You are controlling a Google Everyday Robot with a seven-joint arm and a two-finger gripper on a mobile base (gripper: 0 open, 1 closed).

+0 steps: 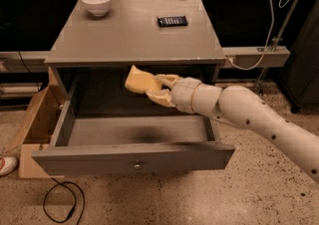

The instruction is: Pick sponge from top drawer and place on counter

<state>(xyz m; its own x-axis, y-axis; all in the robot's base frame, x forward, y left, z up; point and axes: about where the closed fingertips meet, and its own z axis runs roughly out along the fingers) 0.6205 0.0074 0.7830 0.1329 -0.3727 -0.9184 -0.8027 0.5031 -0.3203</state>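
The pale-yellow sponge (138, 79) is held in the air above the open top drawer (134, 156), just below the front edge of the counter (134, 32). My gripper (158, 89) is shut on the sponge's right end, its tan fingers (165, 80) above and below it. The white arm reaches in from the lower right. The drawer is pulled out, with a small round knob on its front panel, and its floor shows bare.
A white bowl (96, 3) stands at the counter's back left and a black remote (172, 21) lies at the back right. A cardboard box (35, 124) sits on the floor left of the drawer. A black cable (62, 200) lies on the floor in front.
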